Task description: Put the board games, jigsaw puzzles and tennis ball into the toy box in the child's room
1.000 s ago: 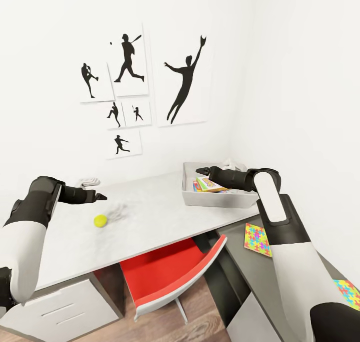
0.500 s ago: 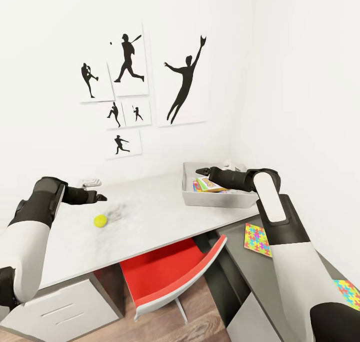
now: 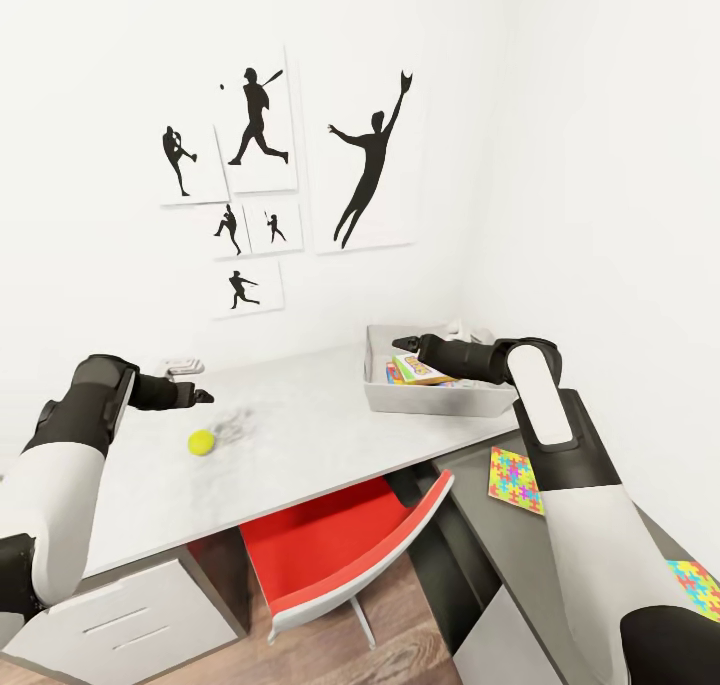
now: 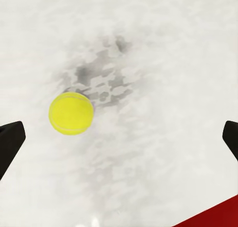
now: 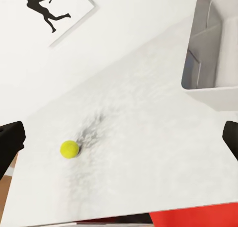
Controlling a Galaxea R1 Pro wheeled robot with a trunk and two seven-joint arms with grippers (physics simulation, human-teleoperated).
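The tennis ball (image 3: 201,443) (image 4: 71,113) (image 5: 70,149) lies on the light grey table (image 3: 310,425). My left gripper (image 3: 205,396) (image 4: 119,137) hovers open just above and behind the ball, its fingers wide apart and empty. At the table's right end stands the toy box (image 3: 440,397) (image 5: 210,95), holding a green, white and yellow board game (image 3: 420,369). My right gripper (image 3: 400,344) (image 5: 119,137) hangs open and empty over the box's near-left corner. Two jigsaw puzzles (image 3: 513,478) (image 3: 697,583) lie flat on the table's dark grey part.
A red chair (image 3: 340,545) is pushed under the table between the two tops. White drawer fronts (image 3: 110,615) sit below the left end. A small white object (image 3: 180,367) lies by the wall behind my left gripper. Framed baseball silhouettes (image 3: 365,155) hang above.
My left arm's elbow has shifted slightly, with its gripper staying almost in place above the ball. The right arm and the ball have not moved.
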